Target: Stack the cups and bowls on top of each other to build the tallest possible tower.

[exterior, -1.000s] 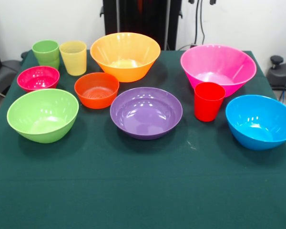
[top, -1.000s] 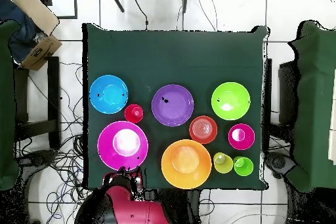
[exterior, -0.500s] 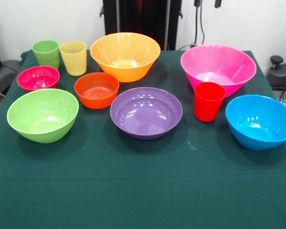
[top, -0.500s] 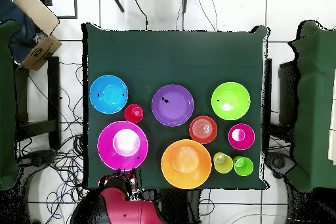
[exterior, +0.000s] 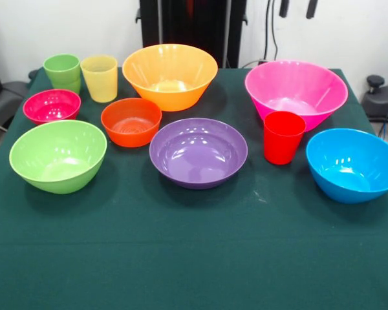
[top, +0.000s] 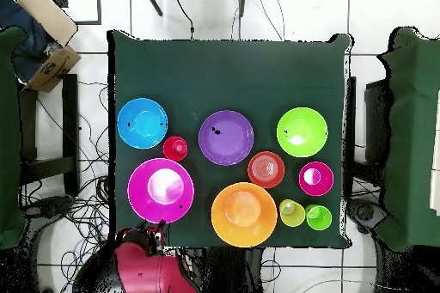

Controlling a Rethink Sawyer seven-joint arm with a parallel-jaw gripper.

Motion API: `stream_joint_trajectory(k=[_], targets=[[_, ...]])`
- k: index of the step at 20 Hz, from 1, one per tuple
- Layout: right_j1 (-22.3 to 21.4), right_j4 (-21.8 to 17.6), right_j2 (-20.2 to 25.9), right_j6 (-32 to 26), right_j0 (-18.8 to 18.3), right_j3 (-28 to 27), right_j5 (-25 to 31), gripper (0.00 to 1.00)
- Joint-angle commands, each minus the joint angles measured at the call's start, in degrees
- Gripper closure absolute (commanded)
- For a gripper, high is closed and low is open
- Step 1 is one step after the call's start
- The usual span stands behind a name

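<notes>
Nothing stacked yet: bowls (exterior: pixel 198 152) and cups (exterior: pixel 284 137) all sit separate on the desk (exterior: pixel 194 258). My claw (exterior: pixel 297 8), top right edge, empty, tips apart.

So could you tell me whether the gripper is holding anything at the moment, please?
Nothing is held. The gripper hangs open and empty above the table's far edge, and every cup and bowl stands on the table.
</notes>
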Motion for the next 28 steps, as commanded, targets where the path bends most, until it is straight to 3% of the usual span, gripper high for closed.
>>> stream_joint_trajectory(k=[1,3,7,9,11,14,20,28], targets=[[5.46,3.45,-1.07,12.73,3.61,-4.38,3.95,0.00],[5.47,4.01,-0.61,14.01,3.47,-3.16,2.84,0.00],[4.84,3.32,-4.50,15.14,7.32,-4.41,5.81,0.00],[4.98,2.30,-2.49,14.31,6.09,-4.06,3.11,0.00],[4.68,2.56,-1.81,14.93,5.80,-3.22,4.14,0.00],[4.90,3.68,4.88,14.63,0.16,-0.14,3.49,0.00],[4.92,3.04,2.19,16.30,2.89,-1.06,3.82,0.00],[4.99,3.88,3.24,17.48,2.22,0.18,2.26,0.00]])
